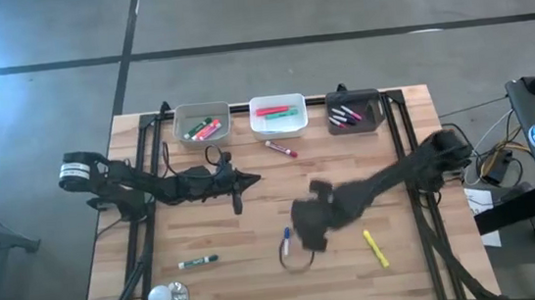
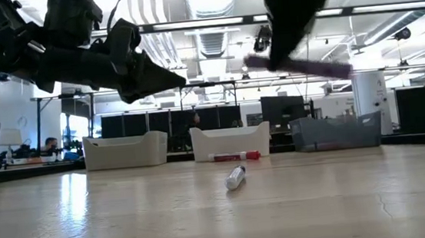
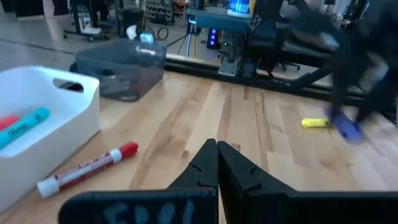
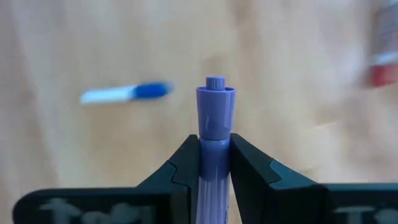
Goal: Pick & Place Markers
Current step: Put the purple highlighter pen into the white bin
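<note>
Right wrist view shows the right gripper [image 4: 214,165] clamped on a purple marker [image 4: 215,115], held above the wood table [image 1: 261,288] in the high view's lower middle, over a blue marker [image 1: 286,239]. Farther up, the left gripper [image 1: 249,180], fingers together, hovers left of centre near a red marker [image 1: 281,149].

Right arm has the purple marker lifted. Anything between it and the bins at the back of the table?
Nothing visible blocks it. The right gripper holds the purple marker above the table. Only the red marker lies flat before the white bin; the left gripper hovers off to the side.
</note>
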